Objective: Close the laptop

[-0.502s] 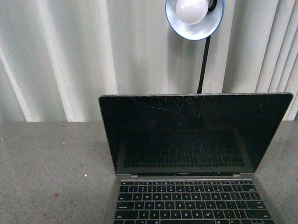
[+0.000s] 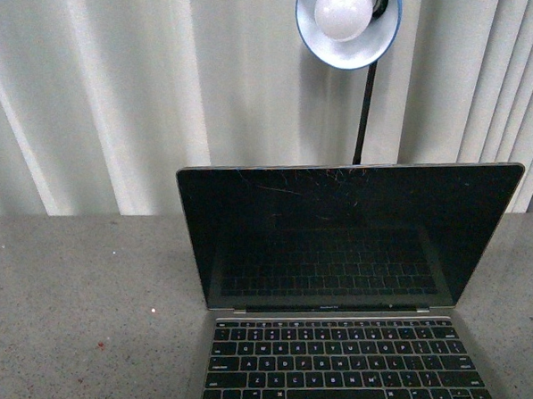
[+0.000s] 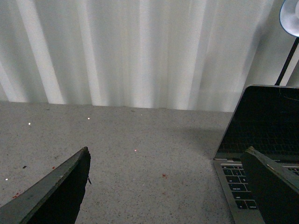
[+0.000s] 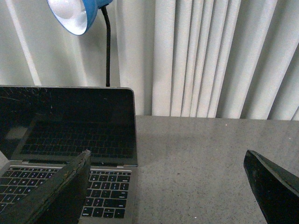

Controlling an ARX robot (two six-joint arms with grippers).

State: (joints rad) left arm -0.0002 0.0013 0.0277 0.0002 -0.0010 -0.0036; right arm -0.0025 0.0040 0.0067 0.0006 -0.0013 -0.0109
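You have the laptop [image 2: 347,289] open on the grey speckled table [image 2: 75,308], directly in front of the robot's body camera. Its lid stands upright and leans forward over the keyboard. Its glossy black screen [image 2: 349,235] is dark and scratched near its top edge, and it mirrors the black keys of the keyboard [image 2: 338,361] below it. The front edge of the laptop's base runs out of the front view, so you cannot see the trackpad there. Behind the laptop a blue lamp [image 2: 349,21] with a white bulb hangs over the lid on a thin black stem [image 2: 365,114], against a pale pleated curtain [image 2: 109,100]. Neither arm shows in the front view. Your left gripper [image 3: 167,155] sits off the laptop's left side with its jaws spread wide and nothing between them but bare table. One dark finger [image 3: 273,186] overlaps the laptop's near left corner in that wrist view, and you cannot tell whether it touches. Your right gripper [image 4: 167,156] sits off the laptop's right side, its jaws likewise wide apart and empty. One finger [image 4: 60,191] crosses in front of the keyboard's right end there.
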